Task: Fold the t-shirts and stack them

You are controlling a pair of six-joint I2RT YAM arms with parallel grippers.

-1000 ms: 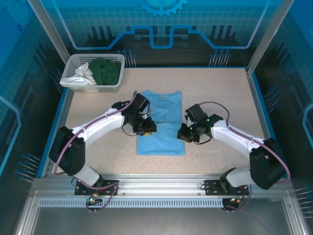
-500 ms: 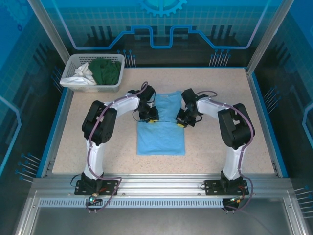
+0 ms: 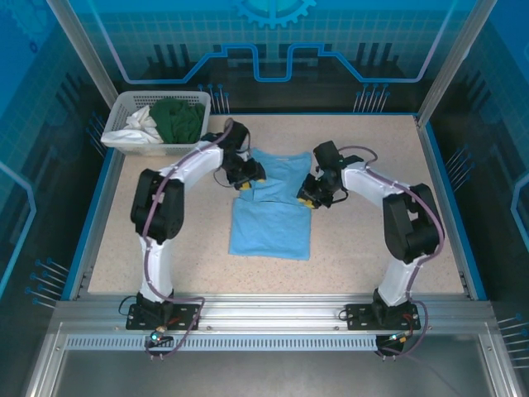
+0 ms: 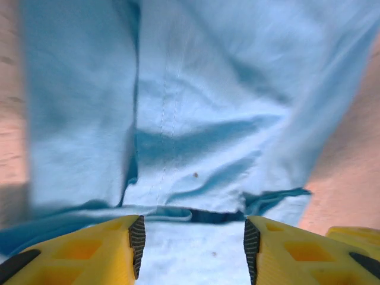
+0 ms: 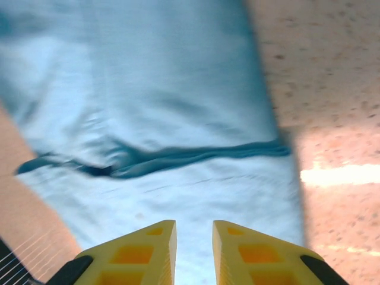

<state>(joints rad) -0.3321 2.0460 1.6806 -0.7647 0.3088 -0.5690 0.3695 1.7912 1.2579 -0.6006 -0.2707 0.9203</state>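
left gripper (image 4: 191, 240) stands wide apart and right gripper (image 5: 195, 246) barely parted, both up from mid-shirt and releasing the light blue t-shirt (image 3: 271, 223) mid-table. this fold looks done. beyond, the green garment (image 3: 180, 120) and white garment (image 3: 140, 124) wait in the basket (image 3: 157, 147).

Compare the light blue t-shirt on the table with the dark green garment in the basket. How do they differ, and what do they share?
Colour: the light blue t-shirt is pale, the dark green garment deep. Place: the t-shirt lies on the table; the green garment sits in the basket. Pose: the t-shirt is flat and partly folded; the green garment is bunched up. Both are soft cloth.
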